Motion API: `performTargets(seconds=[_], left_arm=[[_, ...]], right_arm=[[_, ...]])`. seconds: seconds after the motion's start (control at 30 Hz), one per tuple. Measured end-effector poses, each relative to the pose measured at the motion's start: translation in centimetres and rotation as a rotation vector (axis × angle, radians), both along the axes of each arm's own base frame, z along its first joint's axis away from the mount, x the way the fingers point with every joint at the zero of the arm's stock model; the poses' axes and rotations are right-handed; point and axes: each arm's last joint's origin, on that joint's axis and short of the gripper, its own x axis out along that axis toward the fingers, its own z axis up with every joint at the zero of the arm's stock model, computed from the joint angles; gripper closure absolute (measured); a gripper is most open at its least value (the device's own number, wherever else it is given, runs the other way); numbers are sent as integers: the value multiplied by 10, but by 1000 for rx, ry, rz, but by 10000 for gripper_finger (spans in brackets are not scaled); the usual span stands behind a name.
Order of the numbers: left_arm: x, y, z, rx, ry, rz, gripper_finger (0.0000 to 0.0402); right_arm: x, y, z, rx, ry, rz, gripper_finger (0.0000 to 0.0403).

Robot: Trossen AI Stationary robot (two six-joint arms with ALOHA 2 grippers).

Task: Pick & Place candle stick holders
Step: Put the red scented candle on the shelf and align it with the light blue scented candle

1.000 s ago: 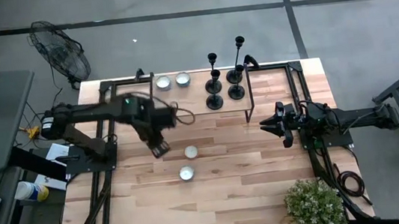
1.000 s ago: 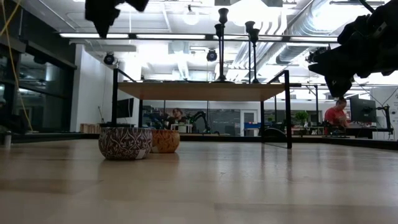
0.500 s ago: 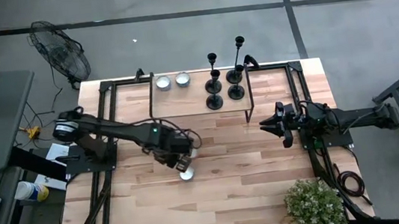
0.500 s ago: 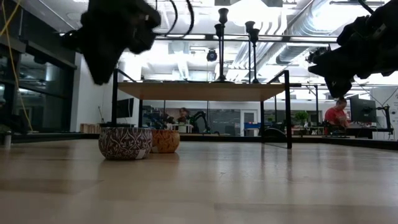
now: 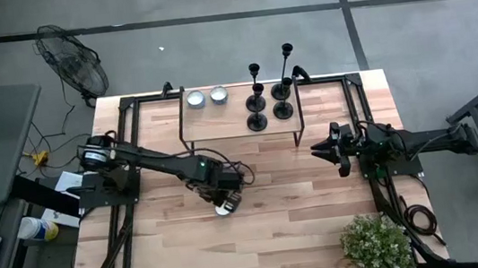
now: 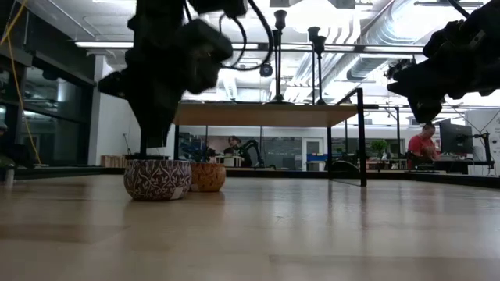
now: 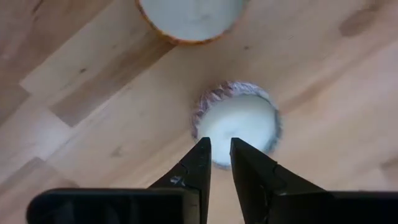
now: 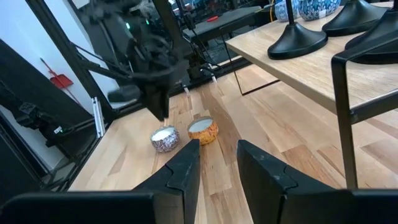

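Left end effector (image 7: pixel 220 151) hangs directly over a small patterned candle pot (image 7: pixel 236 121), its fingers a narrow gap apart and nothing between them, tips just above the white wax near the pot's rim. A second, orange pot (image 7: pixel 189 18) sits just beyond it on the table (image 5: pixel 321 224). The candle stick holders (image 5: pixel 269 94) are well apart from this end effector, standing on a raised shelf (image 5: pixel 237 116) at the far side, untouched. My worry is that a descent with so slim a gap would jab the wax or straddle the rim poorly, tipping or skidding the pot into its orange neighbour. Right end effector (image 8: pixel 217 158) waits off to the side, fingers apart and empty, facing the shelf leg; a careless reach could clip that frame.
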Motion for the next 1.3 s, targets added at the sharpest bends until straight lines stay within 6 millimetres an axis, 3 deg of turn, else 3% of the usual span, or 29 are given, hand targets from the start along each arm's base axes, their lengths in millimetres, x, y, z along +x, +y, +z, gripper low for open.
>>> performTargets(seconds=[0.13,0.5,0.7,1.13,1.3], left_arm=[[5,-1,-9,-2,11,-22,333],[6,0,-23,35,63,-25,251],[9,-1,-34,23,92,-27,250],[7,0,-34,41,119,-24,252],[7,0,-34,40,119,-24,281]], right_arm=[[0,0,-1,0,7,0,304],[1,0,-1,1,17,0,304],[1,0,-2,1,26,0,304],[1,0,-2,1,26,0,304],[1,0,-2,1,26,0,304]])
